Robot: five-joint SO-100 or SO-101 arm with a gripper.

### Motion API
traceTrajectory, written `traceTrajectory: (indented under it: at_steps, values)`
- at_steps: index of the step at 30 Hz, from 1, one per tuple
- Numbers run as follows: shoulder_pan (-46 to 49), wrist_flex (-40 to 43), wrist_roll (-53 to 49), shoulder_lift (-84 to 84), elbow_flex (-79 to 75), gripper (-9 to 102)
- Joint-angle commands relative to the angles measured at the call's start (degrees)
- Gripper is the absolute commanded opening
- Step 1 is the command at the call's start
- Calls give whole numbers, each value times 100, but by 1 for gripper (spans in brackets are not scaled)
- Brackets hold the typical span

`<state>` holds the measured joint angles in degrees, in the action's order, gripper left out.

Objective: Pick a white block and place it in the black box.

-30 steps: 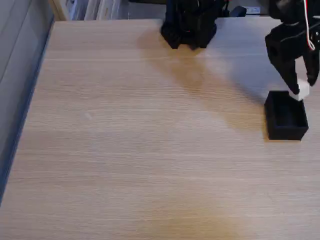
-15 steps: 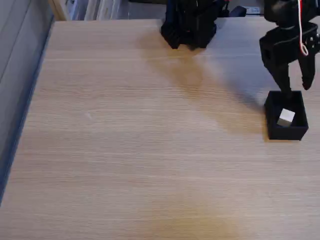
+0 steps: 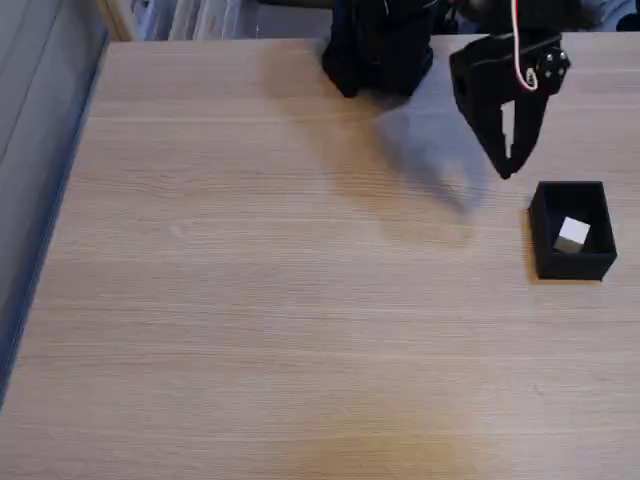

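Fixed view, looking down on a pale wooden table (image 3: 280, 300).

Gripper (image 3: 510, 165): black, hanging above the table near the upper right of the picture, fingers pointing downward. The two fingers come almost together at the tips, with a thin sliver of light showing between them higher up; nothing is held between them. The jaws stand nearly closed and empty. A white and red cable (image 3: 518, 55) runs down the gripper body.

Shadow (image 3: 430, 170): a soft grey patch on the wood below and to the left of the gripper.

Black box (image 3: 545, 225): open-topped, matte, standing on the table just to the right of and below the gripper tips as this view shows them, close to the right edge. It sits apart from the gripper, not touching it.

White block (image 3: 572, 235): a small cube lying inside the black box, on its floor, slightly toward the near wall, top face bright and sides greyish.

Arm base (image 3: 380, 50): a black mass at the far edge of the table, top centre.

Surroundings: a grey surface (image 3: 40, 120) runs along the left side of the table.
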<state>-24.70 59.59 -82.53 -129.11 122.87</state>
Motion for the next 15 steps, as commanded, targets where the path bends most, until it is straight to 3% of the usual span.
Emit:
traceTrajectory:
  at_steps: [1,15]
  values:
    - [299,88,-202,-686,501,0]
    - [1705,993,-1055,-3850,3753,0]
